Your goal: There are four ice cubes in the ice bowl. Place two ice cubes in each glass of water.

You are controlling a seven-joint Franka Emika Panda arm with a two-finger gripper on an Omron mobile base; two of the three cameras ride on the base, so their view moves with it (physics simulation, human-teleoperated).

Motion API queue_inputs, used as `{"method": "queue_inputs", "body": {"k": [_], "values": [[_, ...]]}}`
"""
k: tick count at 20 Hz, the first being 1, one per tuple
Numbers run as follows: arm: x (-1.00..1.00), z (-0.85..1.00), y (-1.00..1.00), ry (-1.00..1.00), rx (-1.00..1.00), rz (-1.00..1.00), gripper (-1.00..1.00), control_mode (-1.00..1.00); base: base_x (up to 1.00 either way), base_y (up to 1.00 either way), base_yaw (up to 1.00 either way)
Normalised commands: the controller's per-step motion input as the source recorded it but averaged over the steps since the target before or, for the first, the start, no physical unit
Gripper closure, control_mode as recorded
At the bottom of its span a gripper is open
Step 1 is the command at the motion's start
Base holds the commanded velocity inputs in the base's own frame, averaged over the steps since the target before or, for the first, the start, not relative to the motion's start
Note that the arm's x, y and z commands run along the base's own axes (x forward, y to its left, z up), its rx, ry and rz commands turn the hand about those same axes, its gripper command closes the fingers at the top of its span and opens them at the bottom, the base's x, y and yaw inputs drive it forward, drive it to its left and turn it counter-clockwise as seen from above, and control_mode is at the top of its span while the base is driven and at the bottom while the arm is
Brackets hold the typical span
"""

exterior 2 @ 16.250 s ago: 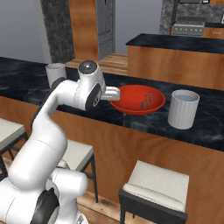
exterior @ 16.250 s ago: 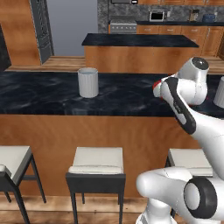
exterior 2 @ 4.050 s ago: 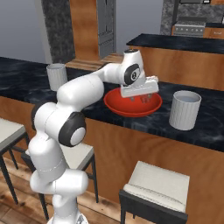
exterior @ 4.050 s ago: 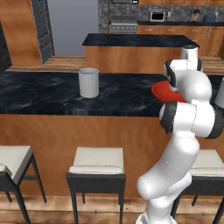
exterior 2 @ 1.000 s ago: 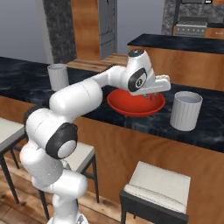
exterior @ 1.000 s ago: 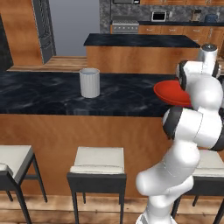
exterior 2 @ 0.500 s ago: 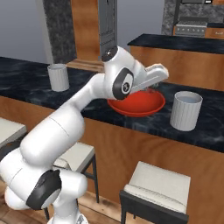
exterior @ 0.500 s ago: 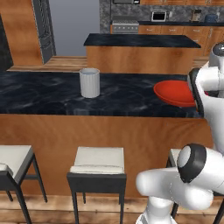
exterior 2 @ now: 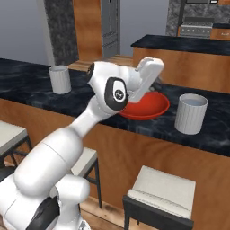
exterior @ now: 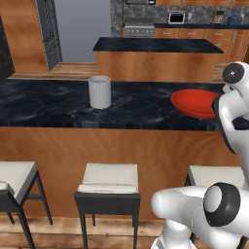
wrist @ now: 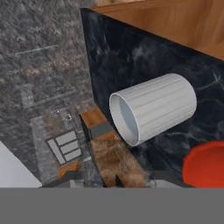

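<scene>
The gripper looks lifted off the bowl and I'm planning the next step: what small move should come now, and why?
Probably carry the gripper toward the right glass. It is raised above the red bowl, and the hand view already faces that glass's open mouth. Whether it holds an ice cube cannot be told.
</scene>
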Motion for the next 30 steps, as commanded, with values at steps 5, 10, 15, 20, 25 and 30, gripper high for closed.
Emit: {"method": "queue_inputs", "body": {"k": [5, 10, 15, 20, 25, 30], "values": [[0.02, 0.03, -0.51, 0.18, -0.04, 0.0, 1.0, -1.0, 0.0, 0.0, 0.0], [0.0, 0.43, -0.57, 0.11, 0.1, 0.0, 1.0, -1.0, 0.0, 0.0, 0.0], [0.11, 0.04, -0.33, 0.11, 0.1, 0.0, 1.0, -1.0, 0.0, 0.0, 0.0], [0.3, -0.09, -0.07, 0.04, 0.08, 0.01, 1.0, -1.0, 0.0, 0.0, 0.0], [0.26, 0.0, -0.52, 0.0, 0.11, 0.0, 1.0, -1.0, 0.0, 0.0, 0.0], [0.1, 0.0, -0.39, 0.0, 0.11, 0.01, 1.0, -1.0, 0.0, 0.0, 0.0]]}}
